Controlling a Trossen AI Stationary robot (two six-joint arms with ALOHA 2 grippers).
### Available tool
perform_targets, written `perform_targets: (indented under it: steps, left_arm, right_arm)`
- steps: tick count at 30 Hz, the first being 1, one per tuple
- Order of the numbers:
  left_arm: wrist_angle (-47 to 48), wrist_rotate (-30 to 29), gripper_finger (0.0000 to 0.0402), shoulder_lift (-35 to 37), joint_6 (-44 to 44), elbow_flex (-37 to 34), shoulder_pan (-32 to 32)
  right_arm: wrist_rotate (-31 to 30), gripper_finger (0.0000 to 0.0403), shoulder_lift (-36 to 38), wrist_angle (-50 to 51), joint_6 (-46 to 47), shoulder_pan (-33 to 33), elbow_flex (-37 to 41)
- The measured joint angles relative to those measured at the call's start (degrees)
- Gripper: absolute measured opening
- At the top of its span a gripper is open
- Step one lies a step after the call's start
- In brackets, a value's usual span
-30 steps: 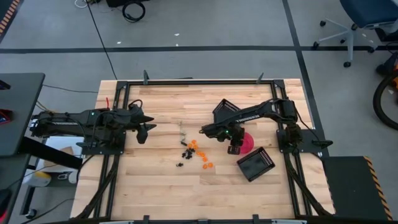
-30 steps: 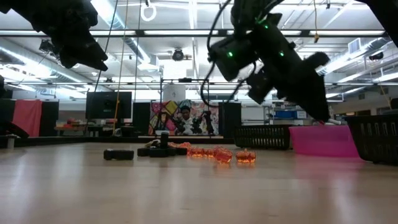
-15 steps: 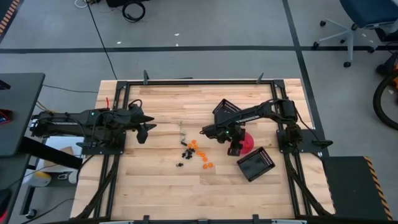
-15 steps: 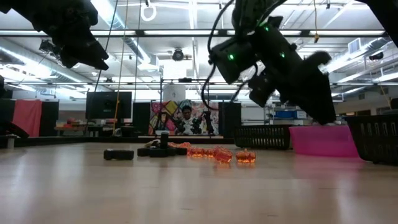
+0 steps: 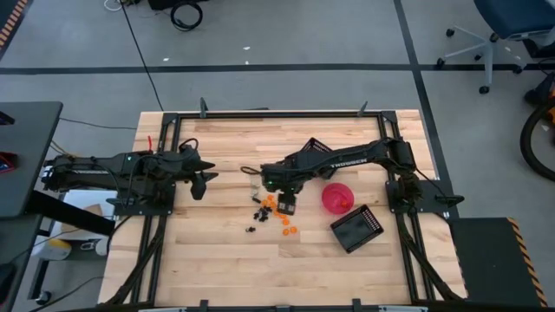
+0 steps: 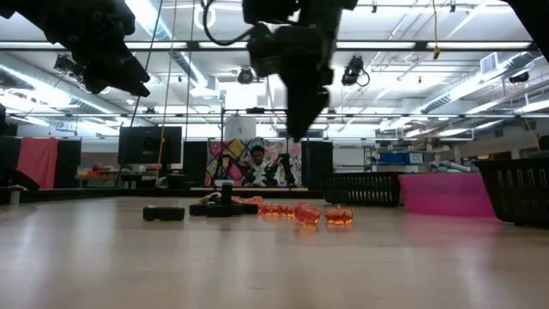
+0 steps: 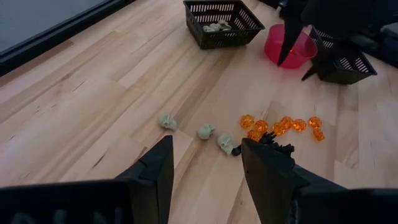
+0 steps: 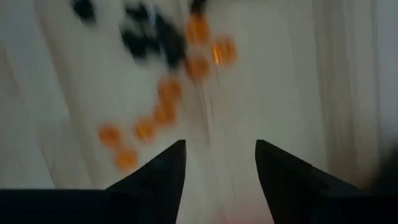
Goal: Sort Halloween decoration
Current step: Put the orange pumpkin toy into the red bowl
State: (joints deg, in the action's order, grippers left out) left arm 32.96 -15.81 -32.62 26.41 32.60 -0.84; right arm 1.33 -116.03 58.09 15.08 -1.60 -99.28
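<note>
The tiny trinkets lie loose at mid-table: orange ones [image 5: 279,208] [image 7: 281,126], black ones [image 5: 257,212] [image 7: 273,140] and pale skull-like ones [image 5: 253,184] [image 7: 206,131]. More pale ones sit in the far black basket [image 7: 222,22]. My right gripper [image 5: 284,191] [image 6: 298,129] [image 8: 221,146] hangs open above the pile, clear of the table, fingers pointing down; its wrist view is blurred. My left gripper [image 5: 211,170] [image 7: 205,149] waits open, raised, left of the pile.
The pink bowl [image 5: 336,198] [image 7: 289,46] stands right of the pile. One black slatted basket [image 5: 357,229] is near the bowl's near side and another [image 5: 314,152] lies farther back, partly under my right arm. Bare wood lies left of and in front of the trinkets.
My right gripper has swung from above the pink bowl toward the table's left and now hangs over the trinket pile. The left arm has kept still. The trinkets have not moved.
</note>
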Motion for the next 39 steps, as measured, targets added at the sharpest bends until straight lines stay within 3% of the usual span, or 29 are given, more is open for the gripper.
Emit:
perform_targets:
  steps: [7,16,28,39]
  left_arm:
    - [-0.2,0.0,0.0162,0.0,0.1,0.0,0.0]
    - [-0.2,0.0,0.0162,0.0,1.5,0.0,0.0]
    - [-2.4,0.0,0.0162,0.0,1.6,0.0,0.0]
    - [-2.4,0.0,0.0162,0.0,1.5,0.0,0.0]
  right_arm:
    - [-3.8,0.0221,-0.1,-13.5,-6.0,0.1,2.9]
    - [-4.7,0.0237,-0.1,-26.6,-6.7,1.0,12.1]
    - [-5.0,0.0229,-0.1,-38.8,-8.9,1.8,20.3]
    - [-3.4,0.0228,-0.1,-44.0,-10.3,2.5,22.8]
